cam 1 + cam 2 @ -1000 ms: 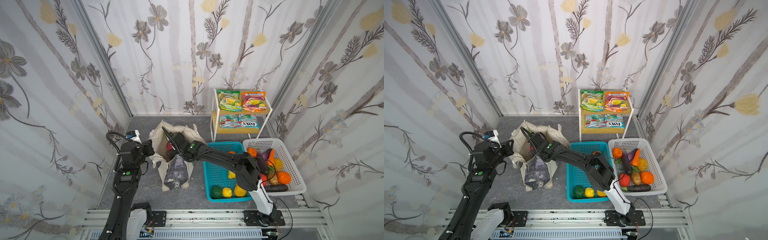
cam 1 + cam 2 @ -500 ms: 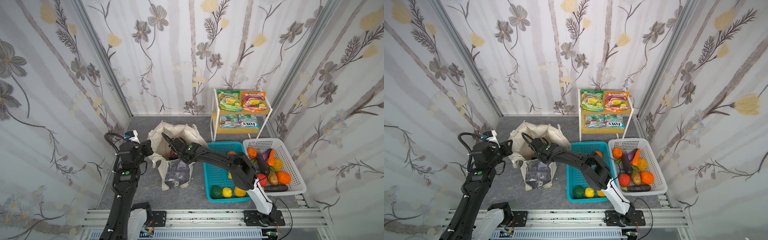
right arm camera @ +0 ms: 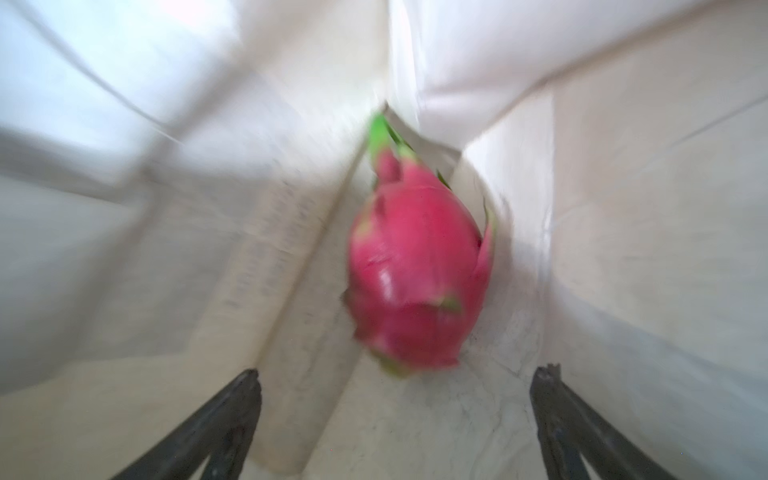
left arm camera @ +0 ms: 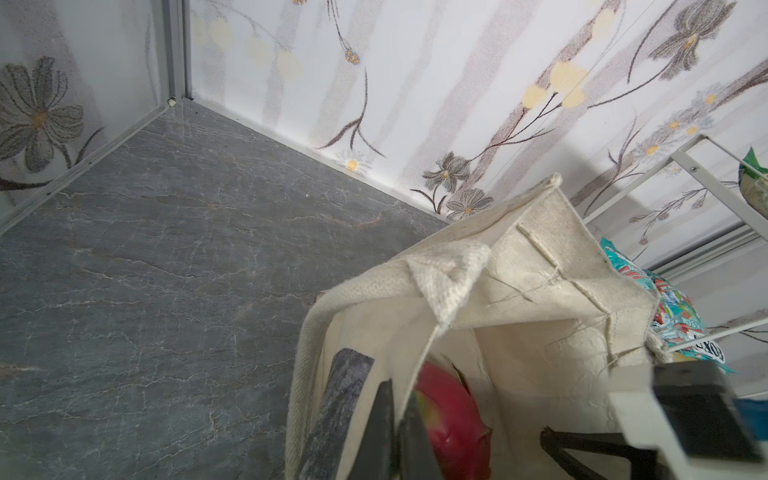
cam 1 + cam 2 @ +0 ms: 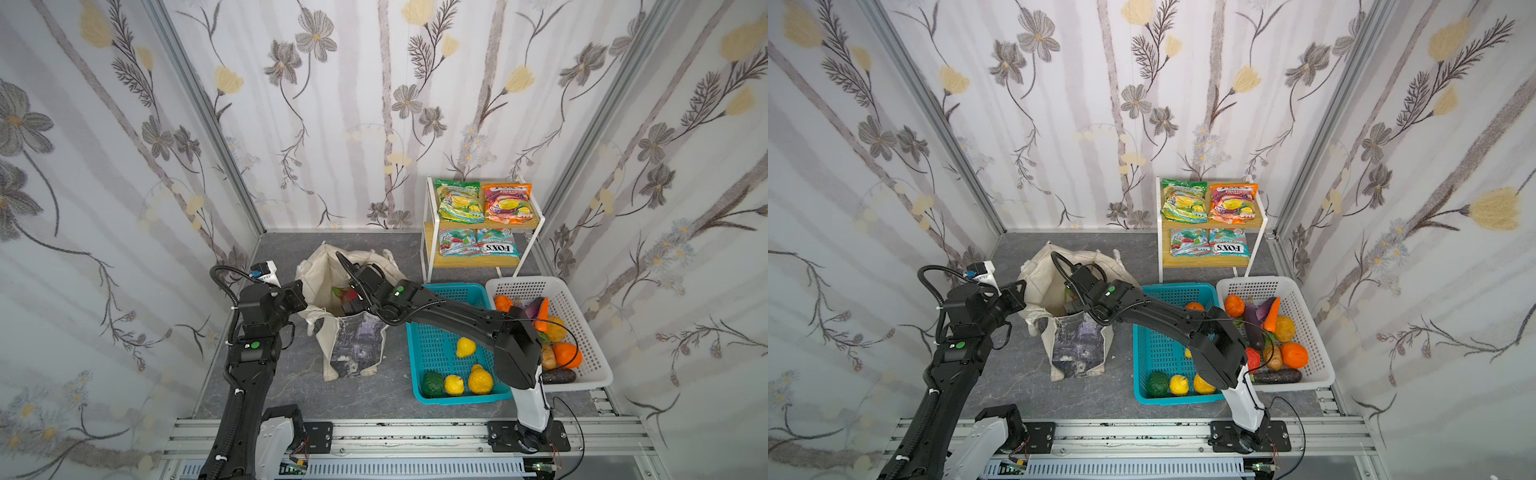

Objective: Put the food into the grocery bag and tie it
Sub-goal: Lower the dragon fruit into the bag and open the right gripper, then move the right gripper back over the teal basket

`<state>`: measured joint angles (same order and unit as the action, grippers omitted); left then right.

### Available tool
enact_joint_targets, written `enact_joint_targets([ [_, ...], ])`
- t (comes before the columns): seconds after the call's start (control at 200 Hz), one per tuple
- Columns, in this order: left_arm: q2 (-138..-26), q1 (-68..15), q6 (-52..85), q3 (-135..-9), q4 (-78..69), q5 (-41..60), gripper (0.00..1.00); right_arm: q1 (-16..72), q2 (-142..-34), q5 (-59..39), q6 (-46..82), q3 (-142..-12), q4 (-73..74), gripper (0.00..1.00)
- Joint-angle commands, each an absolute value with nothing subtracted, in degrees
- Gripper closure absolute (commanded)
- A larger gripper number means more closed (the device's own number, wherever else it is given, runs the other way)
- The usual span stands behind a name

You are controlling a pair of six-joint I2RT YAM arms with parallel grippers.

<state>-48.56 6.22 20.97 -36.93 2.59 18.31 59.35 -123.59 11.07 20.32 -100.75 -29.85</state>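
Note:
The cream grocery bag (image 5: 320,266) (image 5: 1038,270) stands open on the grey floor, its dark printed panel facing front. My left gripper (image 5: 305,297) (image 4: 398,395) is shut on the bag's near rim cloth and holds the mouth open. My right gripper (image 5: 351,306) (image 3: 401,372) reaches into the bag from the right, jaws wide open with nothing between them. A pink dragon fruit (image 3: 419,266) (image 4: 449,415) (image 5: 348,294) lies loose inside the bag just beyond the fingertips (image 3: 249,382). The right wrist view is blurred.
A teal basket (image 5: 457,287) right of the bag holds yellow and green toy fruits (image 5: 465,347). A white basket (image 5: 590,332) beside it holds several vegetables. A two-tier shelf (image 5: 428,232) at the back carries snack packets (image 5: 459,201). Walls close in on three sides.
My right jaws have spread wider and the pink fruit has left them and lies loose in the bag. The bag stands much as before. My left gripper keeps its hold on the rim.

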Motion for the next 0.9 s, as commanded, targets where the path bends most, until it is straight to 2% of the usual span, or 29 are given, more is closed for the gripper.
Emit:
enact_joint_targets([
  [0.0, -48.3, 6.3, 20.7, -36.7, -0.1, 18.6, 1.00, 59.6, -120.4, 12.9, 21.5, -99.1, -26.8, 0.00],
  [0.12, -48.0, 6.3, 21.1, -36.7, -0.1, 17.8, 1.00, 59.8, -113.9, 16.3, 22.7, -94.1, -23.1, 0.00],
  [0.375, -48.1, 6.3, 21.5, -36.2, -1.4, 19.2, 1.00, 59.2, -88.1, 19.4, 23.5, -67.6, -0.1, 0.00],
  [0.525, -48.2, 6.3, 21.9, -36.1, -1.7, 19.6, 1.00, 57.3, -80.4, 29.4, 28.3, -56.3, 3.8, 0.00],
  [0.605, -48.1, 6.3, 22.1, -36.2, -1.7, 19.3, 1.00, 55.5, -78.4, 31.1, 31.4, -51.9, 2.9, 0.00],
  [0.675, -47.7, 6.3, 22.5, -36.1, -1.7, 18.7, 1.00, 53.4, -77.4, 29.8, 35.1, -48.5, 2.6, 0.00],
  [0.789, -47.5, 6.4, 22.7, -36.0, -1.7, 18.8, 1.00, 49.1, -77.1, 21.2, 36.7, -41.6, 9.3, 0.01],
  [0.894, -47.3, 6.4, 22.8, -36.1, -1.7, 18.7, 1.00, 44.6, -79.1, 14.7, 38.7, -38.7, 14.2, 0.06],
])
